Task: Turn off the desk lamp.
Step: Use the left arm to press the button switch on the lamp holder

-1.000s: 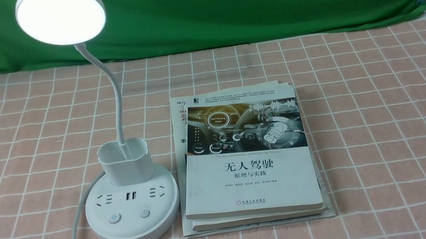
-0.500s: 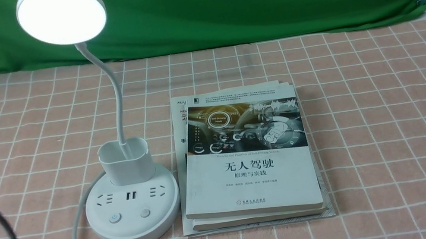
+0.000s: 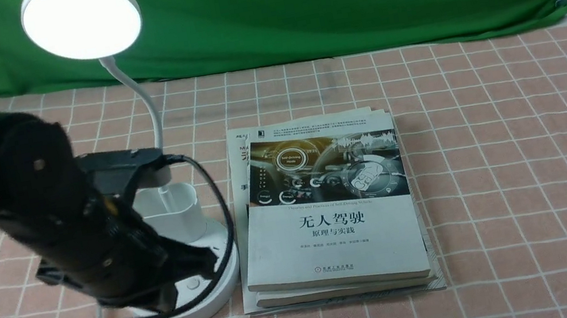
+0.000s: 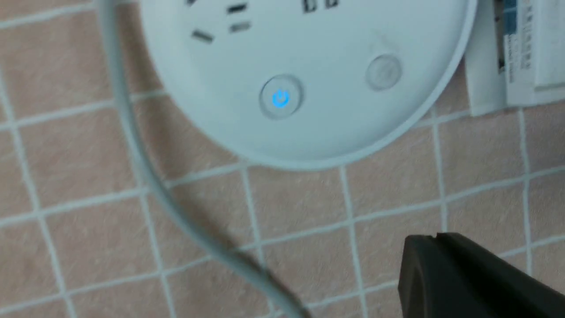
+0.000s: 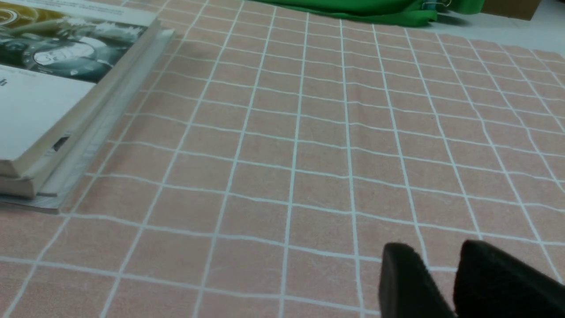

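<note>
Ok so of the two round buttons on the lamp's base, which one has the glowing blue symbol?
The button on the side nearer the grey cable; its power symbol glows blue, while the button nearer the books is plain.

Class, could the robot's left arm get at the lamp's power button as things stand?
Probably yes: the left arm is over the base, and nothing visibly covers the glowing power button.

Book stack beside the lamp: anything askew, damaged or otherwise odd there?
Slightly askew, nothing worse: the top book sits a little crooked on the wider, paler one beneath, whose edges stick out around it. I see no damage on the visible cover.
</note>
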Controlling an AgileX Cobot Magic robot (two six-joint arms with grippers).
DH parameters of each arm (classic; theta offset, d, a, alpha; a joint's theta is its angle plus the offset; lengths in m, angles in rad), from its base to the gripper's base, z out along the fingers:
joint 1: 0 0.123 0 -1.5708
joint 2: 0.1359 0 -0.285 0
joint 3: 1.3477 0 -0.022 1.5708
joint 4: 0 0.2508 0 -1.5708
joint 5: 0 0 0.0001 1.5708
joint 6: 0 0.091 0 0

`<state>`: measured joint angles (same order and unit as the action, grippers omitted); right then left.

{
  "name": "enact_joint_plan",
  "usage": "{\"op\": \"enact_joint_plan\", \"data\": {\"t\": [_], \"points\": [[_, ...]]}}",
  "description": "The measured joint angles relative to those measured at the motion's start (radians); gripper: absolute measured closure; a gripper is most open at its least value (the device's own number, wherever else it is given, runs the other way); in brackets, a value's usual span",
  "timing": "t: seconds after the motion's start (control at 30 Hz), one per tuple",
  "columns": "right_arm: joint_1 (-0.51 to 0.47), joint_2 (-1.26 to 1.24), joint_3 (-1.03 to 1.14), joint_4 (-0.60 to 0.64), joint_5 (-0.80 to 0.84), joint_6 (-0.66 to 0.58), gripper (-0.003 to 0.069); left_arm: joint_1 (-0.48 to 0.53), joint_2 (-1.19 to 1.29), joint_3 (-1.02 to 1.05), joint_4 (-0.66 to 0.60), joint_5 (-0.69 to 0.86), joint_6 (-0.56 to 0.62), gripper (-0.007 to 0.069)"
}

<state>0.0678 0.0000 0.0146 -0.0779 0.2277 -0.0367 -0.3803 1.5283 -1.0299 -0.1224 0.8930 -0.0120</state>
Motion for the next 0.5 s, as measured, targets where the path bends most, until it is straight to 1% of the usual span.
{"op": "enact_joint_plan", "data": {"t": [0.1, 0.23, 0.5], "points": [[0.000, 0.000, 0.000, 0.000, 0.000, 0.000, 0.0419, -0.002, 0.103, -0.083, 0.023, 0.002, 0.000, 0.0628], [0.000, 0.000, 0.000, 0.000, 0.000, 0.000, 0.0419, -0.002, 0.179, -0.143, 0.033, 0.004, 0.003, 0.0628], [0.000, 0.000, 0.000, 0.000, 0.000, 0.000, 0.0419, -0.002, 0.268, -0.172, 0.033, 0.002, 0.012, 0.0628]]}}
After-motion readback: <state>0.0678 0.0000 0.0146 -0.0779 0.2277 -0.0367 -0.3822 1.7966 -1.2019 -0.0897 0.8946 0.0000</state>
